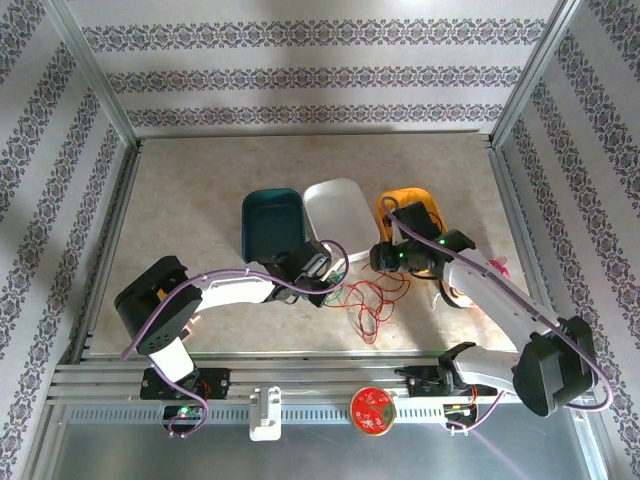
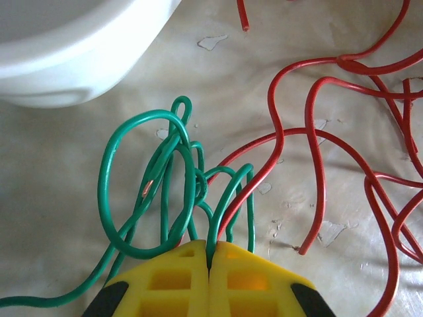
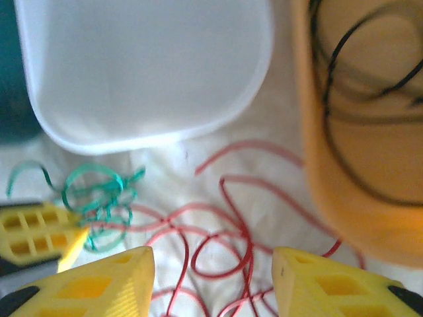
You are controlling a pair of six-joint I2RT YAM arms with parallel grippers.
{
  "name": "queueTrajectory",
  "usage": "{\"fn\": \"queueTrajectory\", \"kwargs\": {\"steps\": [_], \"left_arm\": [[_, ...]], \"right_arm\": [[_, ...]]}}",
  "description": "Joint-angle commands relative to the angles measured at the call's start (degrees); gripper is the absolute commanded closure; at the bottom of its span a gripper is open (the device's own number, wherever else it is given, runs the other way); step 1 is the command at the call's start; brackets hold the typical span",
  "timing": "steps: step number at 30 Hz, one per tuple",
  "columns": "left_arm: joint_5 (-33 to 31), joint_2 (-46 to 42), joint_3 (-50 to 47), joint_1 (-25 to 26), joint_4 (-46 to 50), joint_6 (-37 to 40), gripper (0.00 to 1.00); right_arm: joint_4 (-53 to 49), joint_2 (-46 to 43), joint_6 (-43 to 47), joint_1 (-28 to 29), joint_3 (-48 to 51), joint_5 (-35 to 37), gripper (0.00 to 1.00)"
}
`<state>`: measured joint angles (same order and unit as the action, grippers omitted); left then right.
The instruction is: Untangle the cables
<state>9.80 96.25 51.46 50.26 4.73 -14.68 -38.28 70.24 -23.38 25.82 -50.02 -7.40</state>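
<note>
A green cable [image 2: 149, 191] lies in a tangle of loops on the table in front of the white bin, and my left gripper [image 2: 211, 254] is shut on one of its strands. A red cable [image 2: 317, 152] crosses under the green loops and spreads to the right. In the top view the left gripper [image 1: 330, 275] sits at the left edge of the red cable [image 1: 375, 295]. My right gripper [image 3: 211, 277] hangs open above the red cable [image 3: 228, 231], with nothing between its fingers. A black cable [image 3: 344, 99] lies coiled inside the orange bin [image 3: 317, 165].
Three bins stand in a row behind the cables: teal [image 1: 272, 225], white [image 1: 340, 210] and orange [image 1: 422, 197]. A white round object [image 1: 462, 288] lies partly under the right arm. A red disc [image 1: 372, 408] and a white block [image 1: 265, 412] rest on the near rail.
</note>
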Motion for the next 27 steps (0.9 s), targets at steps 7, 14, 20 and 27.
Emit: {"fn": "queueTrajectory", "kwargs": {"steps": [7,14,20,27], "left_arm": [[-0.6,-0.7,1.0,0.5,0.8,1.0,1.0],[-1.0,-0.9,0.1,0.5,0.7,0.5,1.0],[-0.8,-0.3,-0.4,0.5,0.2,0.2,1.0],[-0.5,0.3,-0.6,0.5,-0.8,-0.2,1.0]], "right_arm": [[0.1,11.7,2.0,0.5,-0.7,-3.7,0.54],[1.9,12.2,3.5,-0.1,-1.9,-3.8,1.0],[0.9,1.8,1.0,0.7,-5.1,-3.6,1.0],[1.2,-4.7,1.0,1.3,-14.4,-3.4,1.0]]}}
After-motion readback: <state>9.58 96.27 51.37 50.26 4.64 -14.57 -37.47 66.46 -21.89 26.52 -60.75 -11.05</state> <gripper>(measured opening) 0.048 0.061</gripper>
